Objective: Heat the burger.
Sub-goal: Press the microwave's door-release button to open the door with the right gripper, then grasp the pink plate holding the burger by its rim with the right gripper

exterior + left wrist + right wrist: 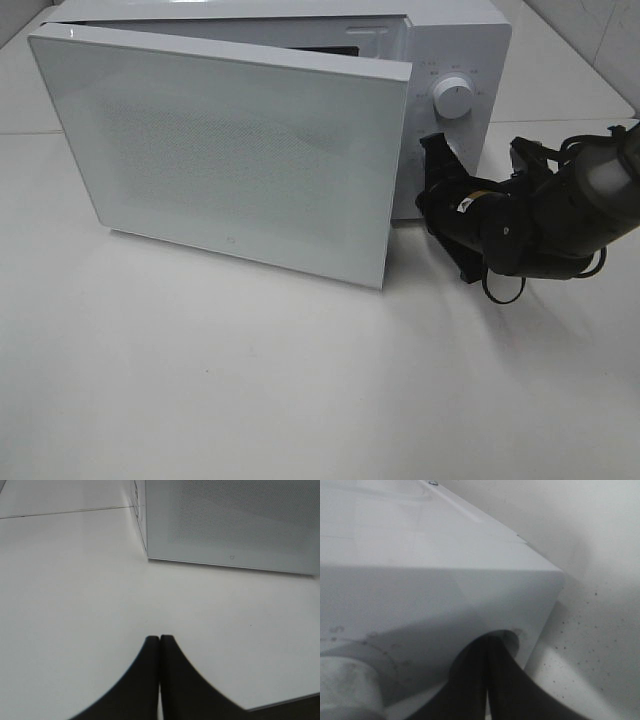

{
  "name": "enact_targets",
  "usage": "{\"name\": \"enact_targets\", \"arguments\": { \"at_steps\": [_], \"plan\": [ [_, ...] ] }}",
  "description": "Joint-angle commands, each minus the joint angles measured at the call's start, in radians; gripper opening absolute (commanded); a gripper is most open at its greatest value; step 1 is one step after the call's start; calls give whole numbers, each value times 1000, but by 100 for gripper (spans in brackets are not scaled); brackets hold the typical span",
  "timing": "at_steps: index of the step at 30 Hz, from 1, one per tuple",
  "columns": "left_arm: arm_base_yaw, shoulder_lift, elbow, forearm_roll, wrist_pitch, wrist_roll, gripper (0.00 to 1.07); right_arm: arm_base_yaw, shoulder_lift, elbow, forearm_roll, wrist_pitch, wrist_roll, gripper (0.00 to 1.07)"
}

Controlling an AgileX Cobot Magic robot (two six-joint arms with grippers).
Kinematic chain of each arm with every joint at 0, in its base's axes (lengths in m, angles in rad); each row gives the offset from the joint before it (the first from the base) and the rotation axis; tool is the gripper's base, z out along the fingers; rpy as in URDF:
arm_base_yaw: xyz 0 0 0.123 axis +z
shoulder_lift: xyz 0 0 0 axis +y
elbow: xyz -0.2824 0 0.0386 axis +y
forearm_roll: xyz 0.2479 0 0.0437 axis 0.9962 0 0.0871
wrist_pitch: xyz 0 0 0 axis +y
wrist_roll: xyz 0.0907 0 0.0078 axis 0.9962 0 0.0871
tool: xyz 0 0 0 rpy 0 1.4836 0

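Note:
The burger is out of view in every frame. The white microwave (455, 40) stands at the back of the table, its door (230, 150) swung partly open and blocking the inside. My right gripper (428, 185) is shut, with its tips against the microwave's front control panel below the round knob (455, 99). In the right wrist view the closed fingertips (487, 642) touch the panel near the knob (345, 680). My left gripper (159, 639) is shut and empty, low over the table, facing the door (230, 520) from some way off.
The white tabletop (250, 380) stretches in front of the microwave. The open door juts out toward the front. The right arm (560, 210) reaches in from the right edge.

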Motion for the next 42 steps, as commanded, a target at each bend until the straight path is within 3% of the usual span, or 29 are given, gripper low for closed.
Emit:
{"name": "enact_targets", "arguments": {
  "at_steps": [1, 12, 23, 29, 36, 42],
  "plan": [
    [-1, -5, 2, -2, -13, 2, 0, -8, -19, -79, -48, -200, -17, 0],
    [-1, -5, 2, -2, -13, 2, 0, -8, -66, -45, -75, -60, -22, 0],
    [-1, -5, 2, -2, -13, 2, 0, -8, -199, 154, -84, 47, -152, 3],
    [-1, -5, 2, -2, -13, 2, 0, -8, -297, 227, -85, 126, -481, 5],
    [-1, -5, 2, -2, -13, 2, 0, -8, -403, 252, -139, 242, -1052, 7],
    [-1, -5, 2, -2, -13, 2, 0, -8, -451, 251, -190, 344, -1275, 8]
  ]
}}
